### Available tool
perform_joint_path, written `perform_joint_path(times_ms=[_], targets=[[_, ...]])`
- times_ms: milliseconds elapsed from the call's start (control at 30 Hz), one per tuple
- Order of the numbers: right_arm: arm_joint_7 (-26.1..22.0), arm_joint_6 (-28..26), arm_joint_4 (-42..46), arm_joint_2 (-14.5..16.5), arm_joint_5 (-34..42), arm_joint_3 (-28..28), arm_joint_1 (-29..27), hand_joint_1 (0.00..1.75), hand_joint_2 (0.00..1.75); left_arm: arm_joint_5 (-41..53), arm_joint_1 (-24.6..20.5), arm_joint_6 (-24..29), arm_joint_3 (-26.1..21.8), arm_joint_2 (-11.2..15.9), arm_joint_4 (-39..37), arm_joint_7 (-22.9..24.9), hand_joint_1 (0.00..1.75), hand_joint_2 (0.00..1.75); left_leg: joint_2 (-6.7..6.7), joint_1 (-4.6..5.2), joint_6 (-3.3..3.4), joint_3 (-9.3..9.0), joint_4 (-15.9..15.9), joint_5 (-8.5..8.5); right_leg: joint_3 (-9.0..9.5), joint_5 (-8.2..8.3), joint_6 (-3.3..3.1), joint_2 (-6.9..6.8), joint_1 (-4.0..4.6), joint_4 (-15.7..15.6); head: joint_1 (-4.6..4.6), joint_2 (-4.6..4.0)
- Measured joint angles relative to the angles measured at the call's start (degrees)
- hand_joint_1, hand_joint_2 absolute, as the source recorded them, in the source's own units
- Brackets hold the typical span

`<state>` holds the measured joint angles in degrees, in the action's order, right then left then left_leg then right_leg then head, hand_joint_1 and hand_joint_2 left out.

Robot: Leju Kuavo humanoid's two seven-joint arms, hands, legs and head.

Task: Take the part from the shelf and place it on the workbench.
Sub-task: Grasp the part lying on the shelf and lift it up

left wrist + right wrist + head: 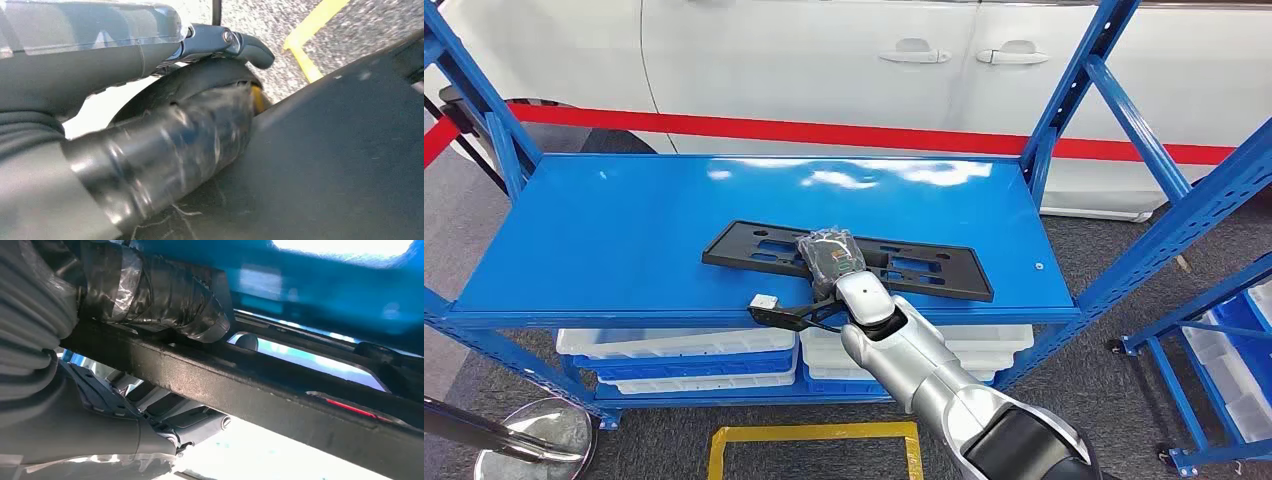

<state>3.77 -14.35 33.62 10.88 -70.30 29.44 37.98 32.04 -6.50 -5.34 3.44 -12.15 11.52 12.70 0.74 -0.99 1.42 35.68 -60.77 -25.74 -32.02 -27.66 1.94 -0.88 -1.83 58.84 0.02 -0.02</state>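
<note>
The part, a long flat black plastic frame with cut-outs, lies on the blue shelf, toward its front edge and running from about 9 o'clock to 4 o'clock across the head view. The right hand reaches up from 5 o'clock and rests over the middle of the part; in the right wrist view its taped fingers lie on one face of the black bar with the thumb on the other face, so the hand grips the part. The left hand shows close up, fingers open against a dark surface; whether it holds anything cannot be told. White bins sit on the tier below, a white car at 12 o'clock.
</note>
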Motion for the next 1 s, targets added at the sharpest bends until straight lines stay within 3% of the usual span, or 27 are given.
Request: perform_joint_path(times_ms=[400, 633, 800, 1000], targets=[[-1.0, 0.1, 0.0, 0.0, 0.5, 0.0, 0.0, 1.75, 1.75, 0.2, -0.7, 0.0, -1.1, 0.0, 0.0, 0.3, 0.00, 1.75, 0.00, 0.00, 0.00, -0.01, 0.0, 0.00, 0.01, 0.00, 0.00, 0.00, 0.00, 0.0, 0.00, 0.00], [-5.8, -2.4, 0.9, -0.3, 0.6, 0.0, -0.1, 1.75, 1.75, 0.4, -0.9, 1.3, -1.5, 0.0, 0.2, 1.9, 0.00, 1.75, -0.14, 0.00, 0.00, -0.01, 0.0, 0.00, -0.04, 0.00, 0.00, 0.06, 0.01, 0.1, 0.00, 0.00], [-10.6, -7.7, 10.6, -1.2, 1.2, 1.0, -1.8, 1.75, 1.75, 0.3, 0.6, 2.9, -1.9, 1.0, 0.2, -2.7, 0.00, 1.75, -0.13, 0.21, 0.00, 0.12, -0.1, -0.02, -0.16, 0.04, 0.07, 0.02, -0.04, 0.0, 0.01, 0.00], [-12.0, -12.4, 29.4, -3.7, 0.5, 4.3, -2.8, 1.75, 1.75, 0.7, -0.3, 4.6, -2.4, 0.6, 0.3, 4.7, 0.00, 1.75, -0.12, 0.58, 0.27, 0.20, -0.1, -0.11, -0.12, 0.16, 0.38, 0.01, -0.29, -0.2, 0.00, 0.00]])
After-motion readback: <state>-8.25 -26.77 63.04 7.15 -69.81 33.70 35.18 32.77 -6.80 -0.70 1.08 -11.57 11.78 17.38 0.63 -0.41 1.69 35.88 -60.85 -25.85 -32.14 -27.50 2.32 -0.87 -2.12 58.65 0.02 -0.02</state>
